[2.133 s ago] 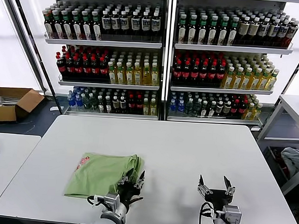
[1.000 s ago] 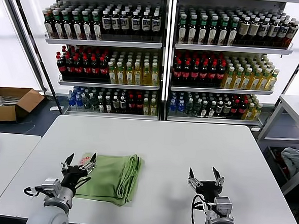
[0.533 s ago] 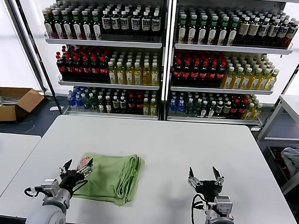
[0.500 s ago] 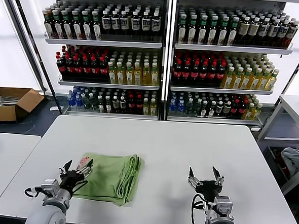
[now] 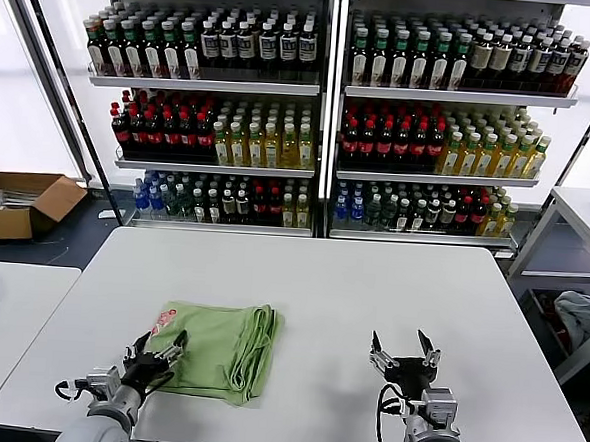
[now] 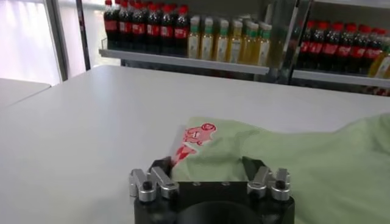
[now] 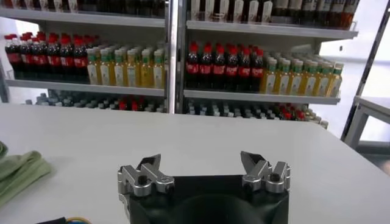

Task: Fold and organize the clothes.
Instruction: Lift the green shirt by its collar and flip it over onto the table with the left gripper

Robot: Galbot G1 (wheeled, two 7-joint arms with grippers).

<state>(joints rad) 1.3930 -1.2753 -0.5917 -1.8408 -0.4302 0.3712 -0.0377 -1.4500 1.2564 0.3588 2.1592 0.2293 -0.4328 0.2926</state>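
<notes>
Polo shirt, light green, folded, lies on the worktop lower left of centre in the head view, long axis left-right. Left hand wide open at its near-left corner, far nearer. Right hand wide open, well apart, lower right.
</notes>
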